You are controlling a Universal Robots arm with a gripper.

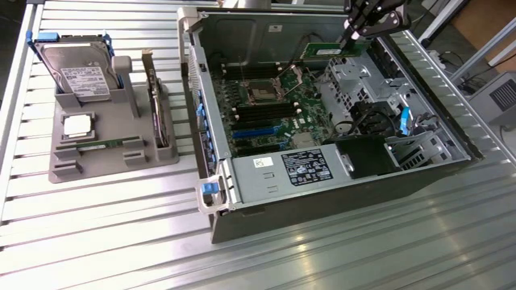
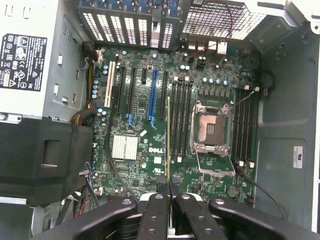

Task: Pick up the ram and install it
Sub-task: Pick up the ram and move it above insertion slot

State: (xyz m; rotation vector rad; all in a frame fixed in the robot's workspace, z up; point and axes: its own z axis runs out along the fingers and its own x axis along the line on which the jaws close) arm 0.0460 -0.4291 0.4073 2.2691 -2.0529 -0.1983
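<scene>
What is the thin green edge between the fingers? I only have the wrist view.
Observer: That is the ram. The exterior view shows its broad side, a long green stick pinched in the gripper.
Operator: Is it in a slot?
Observer: No. It hangs over the open computer case and looks clear of the motherboard.
Operator: Is anything outside the case?
Observer: A grey holder sits at the exterior view's left, with a hard drive standing upright in it.
</scene>
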